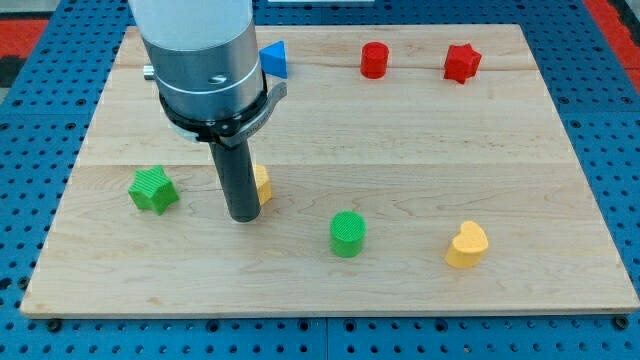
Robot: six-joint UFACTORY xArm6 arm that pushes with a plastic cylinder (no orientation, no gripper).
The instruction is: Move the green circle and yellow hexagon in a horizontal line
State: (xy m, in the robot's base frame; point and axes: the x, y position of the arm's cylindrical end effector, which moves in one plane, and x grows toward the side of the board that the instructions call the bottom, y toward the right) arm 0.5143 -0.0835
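The green circle (348, 233) stands on the wooden board (400, 140), below the middle. The yellow hexagon (262, 183) lies to its upper left and is mostly hidden behind my rod. My tip (244, 216) rests on the board, touching the hexagon's left side or just in front of it. The tip is well left of the green circle.
A green star (153, 190) lies at the left. A yellow heart (467, 245) lies at the lower right. A red cylinder (374, 60) and a red star (461, 62) lie along the top. A blue block (274, 59) shows behind the arm.
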